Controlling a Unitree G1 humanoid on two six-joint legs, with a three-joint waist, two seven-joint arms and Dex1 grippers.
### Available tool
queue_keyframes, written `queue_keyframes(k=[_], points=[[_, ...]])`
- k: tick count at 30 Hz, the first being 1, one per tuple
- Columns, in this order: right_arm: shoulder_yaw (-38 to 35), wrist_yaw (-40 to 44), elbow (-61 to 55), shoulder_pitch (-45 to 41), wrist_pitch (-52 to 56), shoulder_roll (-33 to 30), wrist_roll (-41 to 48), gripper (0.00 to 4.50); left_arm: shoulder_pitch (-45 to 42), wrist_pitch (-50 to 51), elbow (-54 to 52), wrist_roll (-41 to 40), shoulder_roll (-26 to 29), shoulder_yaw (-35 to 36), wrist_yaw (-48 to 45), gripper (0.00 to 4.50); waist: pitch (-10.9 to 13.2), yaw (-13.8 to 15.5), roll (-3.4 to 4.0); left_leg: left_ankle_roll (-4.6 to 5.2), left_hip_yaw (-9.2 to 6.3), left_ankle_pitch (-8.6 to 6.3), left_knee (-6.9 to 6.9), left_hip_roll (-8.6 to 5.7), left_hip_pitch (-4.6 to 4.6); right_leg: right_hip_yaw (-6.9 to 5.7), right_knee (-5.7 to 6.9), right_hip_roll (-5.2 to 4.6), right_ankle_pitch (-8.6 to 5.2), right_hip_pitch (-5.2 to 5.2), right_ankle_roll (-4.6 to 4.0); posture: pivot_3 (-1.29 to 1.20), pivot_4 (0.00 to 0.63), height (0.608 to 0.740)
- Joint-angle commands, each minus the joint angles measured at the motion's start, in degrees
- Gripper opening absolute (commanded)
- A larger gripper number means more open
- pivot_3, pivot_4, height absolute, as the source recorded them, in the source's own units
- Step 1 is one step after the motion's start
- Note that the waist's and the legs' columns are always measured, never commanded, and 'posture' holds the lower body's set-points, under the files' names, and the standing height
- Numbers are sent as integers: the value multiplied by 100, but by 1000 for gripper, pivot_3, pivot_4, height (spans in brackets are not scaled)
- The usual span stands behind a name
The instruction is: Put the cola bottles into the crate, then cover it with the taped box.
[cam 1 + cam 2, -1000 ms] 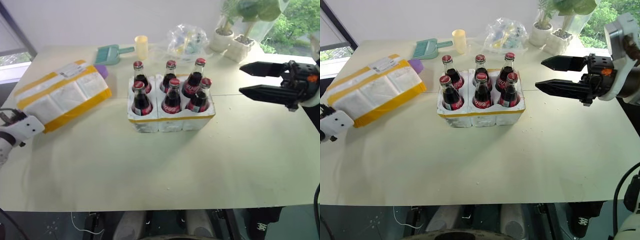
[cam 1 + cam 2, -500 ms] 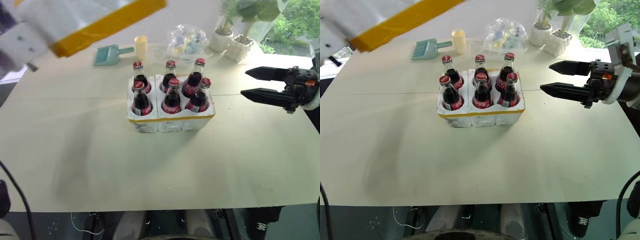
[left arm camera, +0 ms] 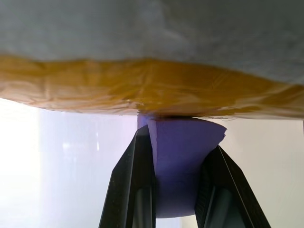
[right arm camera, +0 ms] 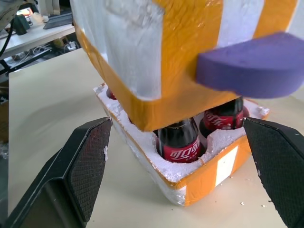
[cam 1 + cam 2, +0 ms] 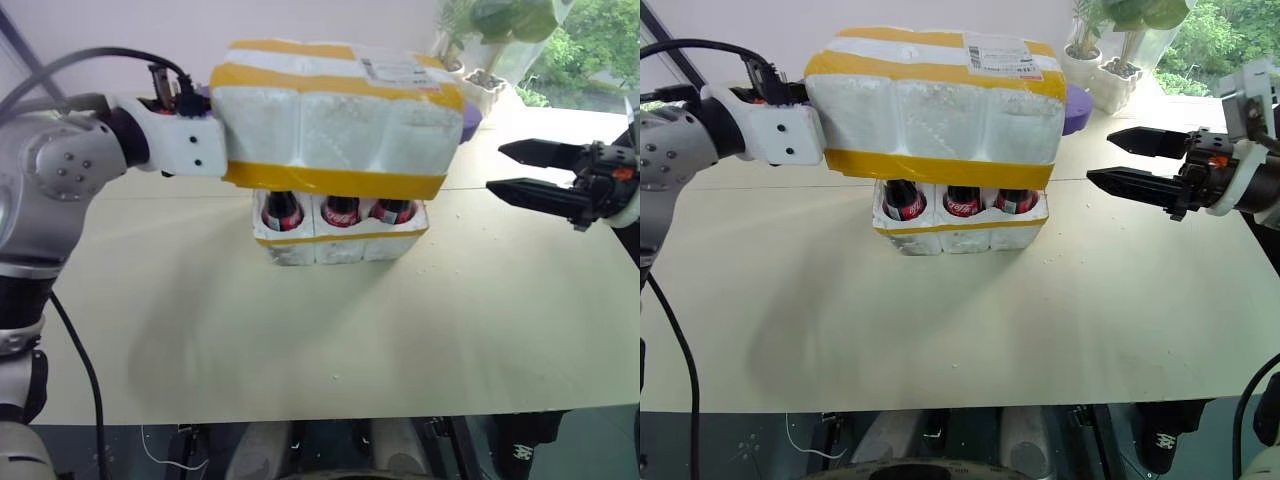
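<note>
So the left gripper (image 3: 178, 190) has its fingers clamped on a purple foam handle (image 3: 183, 161) stuck to the end of the taped box (image 5: 335, 120), which stretches away from those fingertips with its long axis running side to side. It hangs directly over the crate (image 5: 340, 240), tops of the cola bottles (image 4: 178, 140) hidden under its rim, so looks like the next move is straight down. Right gripper (image 5: 520, 170) sits well off to the crate's right, fingers spread wide, holding nothing, aimed at the box's far end.
</note>
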Motion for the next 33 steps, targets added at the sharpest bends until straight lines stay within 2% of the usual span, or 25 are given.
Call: queue_keyframes(k=[1, 3, 5, 7, 11, 14, 21, 24, 26, 28, 29, 31, 33], points=[[-258, -80, -180, -30, -46, 5, 135, 4500, 83, -285, -260, 498, 193, 35, 49, 425, 0, 3, 0, 0, 0, 0, 0, 0, 0, 0, 0, 0, 0, 0, 0, 0, 150, 740], [-255, -112, -190, -45, -54, 19, 157, 4500, 221, -312, -374, 656, 106, 5, 92, 425, 0, 3, 0, 0, 0, 0, 0, 0, 0, 0, 0, 0, 0, 0, 0, 0, 150, 740], [-243, -133, -195, -51, -69, 29, 168, 4500, 389, -233, -538, 676, -36, -1, 71, 1437, 0, 8, 0, 0, 0, 0, -1, 0, 0, 0, 0, 0, 0, 0, 0, 0, 150, 740], [-220, -139, -170, -62, -102, 26, 156, 4500, 535, -180, -671, 711, -118, 20, 35, 2268, 0, 11, 0, 0, -1, 0, 0, 0, 0, 0, 0, 0, 0, 1, 0, 0, 150, 740], [-179, -137, -125, -93, -143, 26, 134, 4500, 830, -103, -729, 836, -111, 185, 75, 4430, 0, 12, 0, 1, -1, 0, 2, 0, 0, 0, 0, 0, 0, 2, 0, 0, 150, 740], [-153, -132, -123, -72, -181, 39, 111, 4500, 1082, -18, -715, 740, -45, 391, 25, 4479, 0, 9, 0, 1, -1, -1, 1, 1, 0, 0, 0, 0, 0, 2, 0, 0, 150, 740], [-189, -68, -133, 117, -237, -9, 79, 4500, 1608, 676, -705, -665, -137, 1549, -301, 4479, 0, 10, 0, 1, -3, -1, 2, 3, 0, 0, 0, -1, 0, 1, 0, 0, 150, 740], [-220, 40, -128, 277, -272, -89, 21, 4500, 1875, 1304, -468, -2060, -161, 2503, -963, 4479, 0, 10, 0, 2, -4, -1, 7, 2, 0, -1, 0, -2, 0, 4, 0, 0, 150, 740], [-197, 137, -119, 364, -325, -158, -49, 4500, 2079, 2400, -406, -3293, -12, 3146, -1730, 4479, -1, 0, 1, 3, -4, -2, 9, 3, 1, -1, 0, -1, 0, 3, 0, 0, 150, 740], [-129, 286, -98, 451, -414, -245, -151, 4500, 2231, 4166, -120, -4645, 496, 3793, -2702, 4479, 0, -29, 1, 3, -3, -2, 9, 6, 0, -1, 2, 4, -1, 2, 0, 0, 150, 740], [-92, 377, -81, 495, -459, -292, -206, 4500, 2255, 4615, 84, -5104, 713, 4031, -3111, 4479, 1, -50, 1, 3, -4, -2, 9, 7, 1, -2, 2, 15, -1, 2, 1, 0, 150, 740], [-8, 582, -67, 573, -608, -385, -336, 4500, 2103, 5310, 708, -5550, 1181, 4118, -3464, 4479, 1, -88, 2, 3, -4, -3, 11, 8, 1, -3, 4, 22, -4, 3, 3, 0, 150, 740], [27, 661, -55, 571, -684, -400, -392, 4500, 1976, 5482, 1104, -5750, 1415, 4103, -3612, 4479, 1, -98, 3, 5, -7, -4, 18, 8, 6, -6, 4, 22, -7, 14, 6, 0, 150, 740]])
